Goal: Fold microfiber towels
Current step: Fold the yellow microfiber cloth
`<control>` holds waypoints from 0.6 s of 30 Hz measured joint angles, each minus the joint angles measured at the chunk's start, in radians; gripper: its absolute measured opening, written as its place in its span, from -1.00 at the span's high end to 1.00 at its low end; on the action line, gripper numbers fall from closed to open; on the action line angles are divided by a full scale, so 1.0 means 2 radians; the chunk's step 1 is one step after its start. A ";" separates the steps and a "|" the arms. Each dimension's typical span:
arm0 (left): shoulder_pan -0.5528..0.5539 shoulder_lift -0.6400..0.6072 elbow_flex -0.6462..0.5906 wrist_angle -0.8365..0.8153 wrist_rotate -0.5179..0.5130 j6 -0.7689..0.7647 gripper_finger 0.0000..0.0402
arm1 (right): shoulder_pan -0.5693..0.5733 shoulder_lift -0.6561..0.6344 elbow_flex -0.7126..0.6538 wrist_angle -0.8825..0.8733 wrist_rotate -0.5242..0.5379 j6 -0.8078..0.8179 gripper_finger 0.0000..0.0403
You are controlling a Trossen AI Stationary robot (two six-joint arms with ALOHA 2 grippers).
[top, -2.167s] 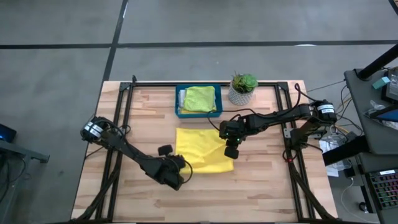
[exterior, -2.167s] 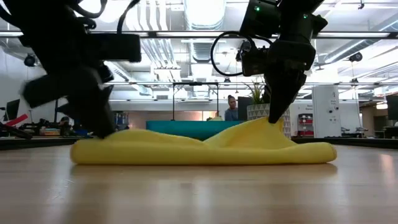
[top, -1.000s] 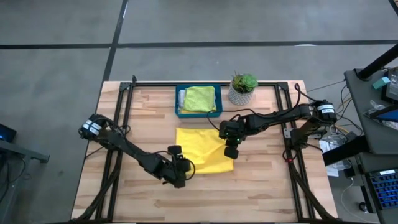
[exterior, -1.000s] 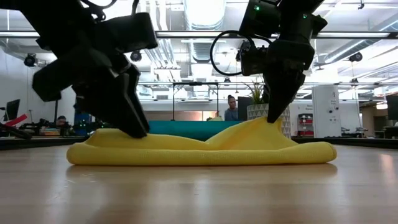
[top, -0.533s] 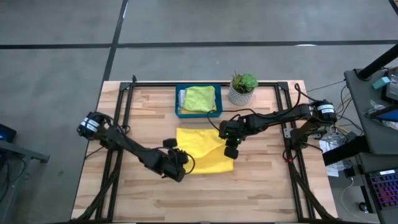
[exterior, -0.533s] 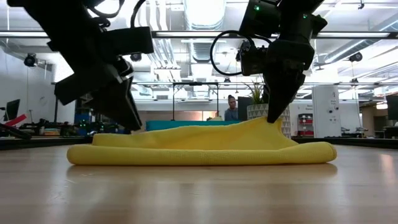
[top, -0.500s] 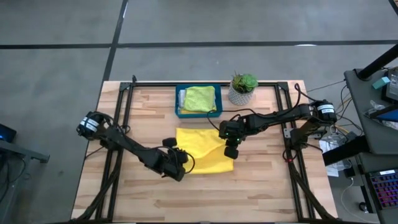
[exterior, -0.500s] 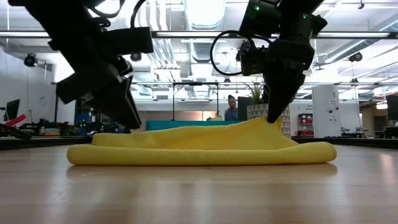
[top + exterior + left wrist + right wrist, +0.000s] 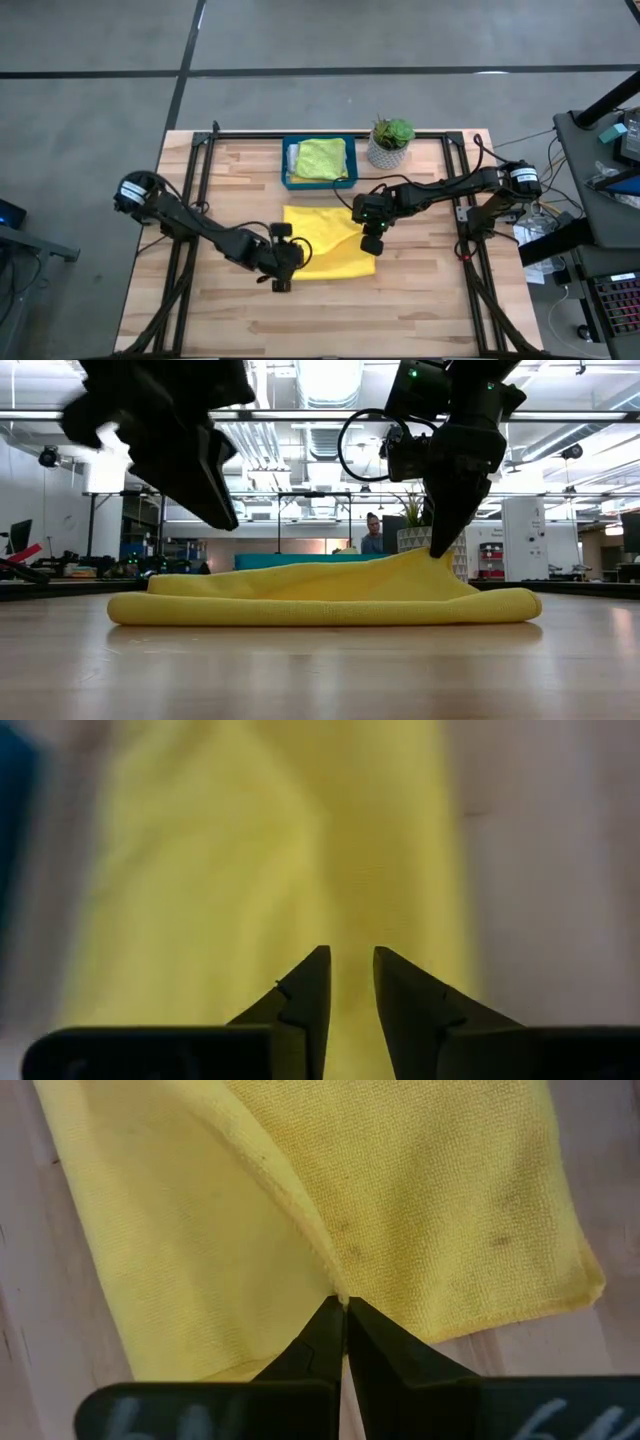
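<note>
One yellow towel, right end effector pinching it

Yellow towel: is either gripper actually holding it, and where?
The right gripper pinches a raised fold of the yellow towel near its right edge. The left gripper holds nothing.

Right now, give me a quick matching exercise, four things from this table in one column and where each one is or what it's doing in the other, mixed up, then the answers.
Things:
1. yellow towel
2. lime green towel
3. potted plant
4. right gripper

Places or states:
A. lying in the teal tray
B. shut on a raised fold of cloth
C. spread on the wooden table between the two arms
D. standing at the far edge, beside the tray

Pairs: 1-C, 2-A, 3-D, 4-B
</note>
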 joint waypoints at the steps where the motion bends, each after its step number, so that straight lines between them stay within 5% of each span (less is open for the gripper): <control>1: 0.000 0.003 0.000 0.013 0.022 0.002 0.68 | 0.000 0.000 0.000 0.000 0.000 0.000 0.96; 10: -0.006 0.063 -0.001 0.037 0.121 -0.033 0.68 | 0.000 0.000 0.000 0.000 0.000 -0.008 0.96; 18: 0.002 0.046 0.004 -0.050 -0.003 -0.033 0.68 | 0.000 0.000 0.000 -0.001 0.000 -0.009 0.96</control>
